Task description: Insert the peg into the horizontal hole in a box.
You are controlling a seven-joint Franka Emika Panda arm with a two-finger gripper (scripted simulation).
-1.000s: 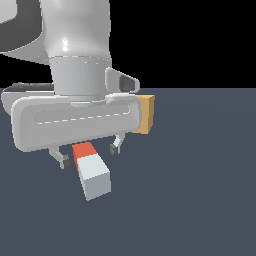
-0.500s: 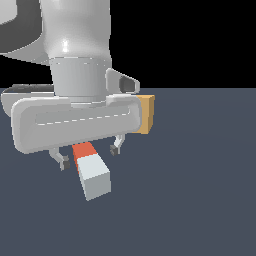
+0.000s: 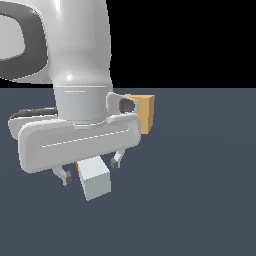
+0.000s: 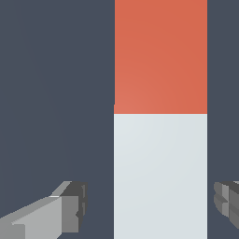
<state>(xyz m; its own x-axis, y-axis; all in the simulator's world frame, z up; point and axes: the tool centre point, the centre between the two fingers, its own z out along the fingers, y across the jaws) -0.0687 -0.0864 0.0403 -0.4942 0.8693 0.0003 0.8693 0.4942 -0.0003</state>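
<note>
The short square-sectioned peg (image 3: 93, 181), pale grey-white with an orange-red end (image 4: 160, 56), lies flat on the dark floor, its white end nearest the exterior camera. The tan, yellowish-brown cube (image 3: 145, 113) stands at about one o'clock from it, well apart; its hole is not visible.

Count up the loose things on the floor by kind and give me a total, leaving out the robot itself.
Pegs: 1, the peg lying between the open claw fingers
Boxes: 1, the box behind the arm
Total: 2
</note>
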